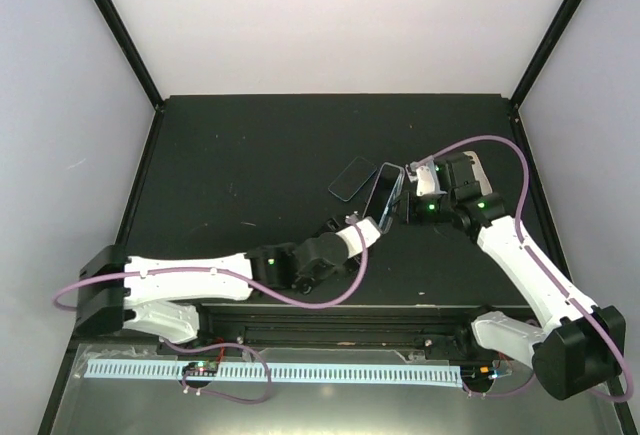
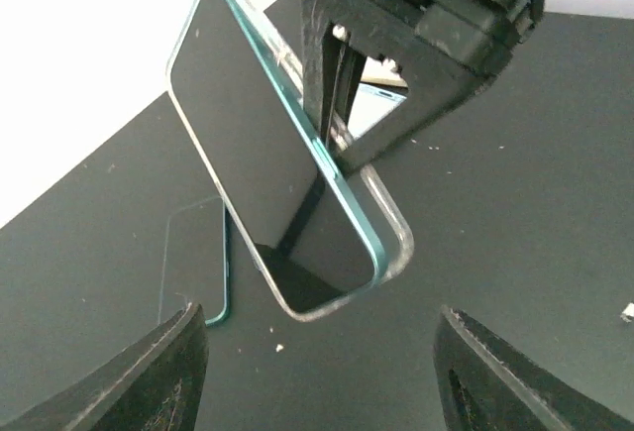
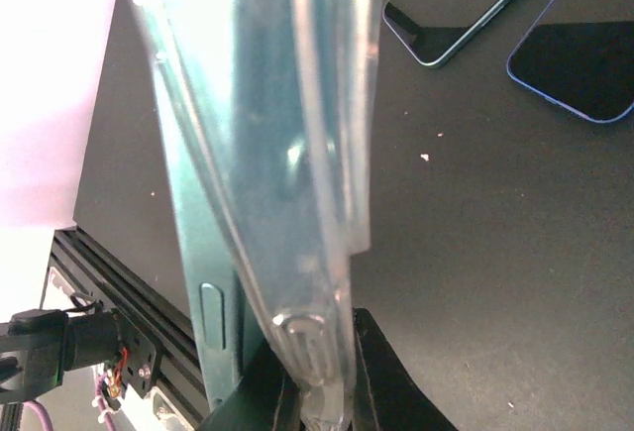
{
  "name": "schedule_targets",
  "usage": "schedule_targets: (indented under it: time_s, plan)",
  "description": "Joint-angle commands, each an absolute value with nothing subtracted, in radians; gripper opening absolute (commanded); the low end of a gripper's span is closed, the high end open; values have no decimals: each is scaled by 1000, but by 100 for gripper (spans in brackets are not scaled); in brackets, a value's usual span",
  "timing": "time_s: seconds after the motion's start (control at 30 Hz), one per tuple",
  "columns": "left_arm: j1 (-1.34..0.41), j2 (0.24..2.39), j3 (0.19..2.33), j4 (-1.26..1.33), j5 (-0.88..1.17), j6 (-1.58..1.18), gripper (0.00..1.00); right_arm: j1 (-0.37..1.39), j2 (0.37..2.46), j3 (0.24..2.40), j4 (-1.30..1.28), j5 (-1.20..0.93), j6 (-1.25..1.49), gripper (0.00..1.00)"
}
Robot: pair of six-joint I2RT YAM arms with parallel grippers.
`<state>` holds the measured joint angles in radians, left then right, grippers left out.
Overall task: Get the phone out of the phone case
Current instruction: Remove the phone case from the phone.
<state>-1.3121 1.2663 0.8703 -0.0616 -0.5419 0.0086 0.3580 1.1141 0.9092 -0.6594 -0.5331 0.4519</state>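
Cased phone (image 2: 248,154) tilted on edge, mid-frame.
Its lower end faces the left fingers (image 2: 149,372), apart; right fingers (image 2: 317,54) clamp the phone case (image 2: 396,238) rim.

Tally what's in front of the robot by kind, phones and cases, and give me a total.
Phones: 4, namely the phone in the case, a teal phone lying flat, a blue phone lying flat, and a beige-edged phone lying flat
Cases: 1, the clear case
Total: 5
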Motion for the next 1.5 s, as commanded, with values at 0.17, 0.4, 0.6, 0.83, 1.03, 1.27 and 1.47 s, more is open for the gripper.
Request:
schedule_targets:
  time_s: [0.17, 0.4, 0.6, 0.83, 1.03, 1.27, 1.47]
  plan:
    - [-1323, 1485, 1040, -18, -672, 167, 67, 342, 1061, 885, -617, -573, 477, 1]
    - [-1324, 1562, 1066, -3, -755, 187, 65, 328, 1041, 868, -608, -613, 480, 1]
    - [-1324, 1597, 1045, 40, -898, 305, 54, 328, 1032, 853, -603, -652, 476, 1]
    - [-1328, 1601, 985, 228, -977, 477, 29, 329, 1061, 857, -599, -691, 480, 1]
    - [-1333, 1586, 958, 303, -989, 522, 12, 328, 1065, 868, -594, -682, 491, 1]
    - [-1343, 1548, 941, 341, -991, 483, 1, 328, 1063, 877, -595, -645, 490, 1]
    - [-1341, 1467, 926, 302, -953, 354, 2, 328, 1059, 894, -603, -507, 467, 1]
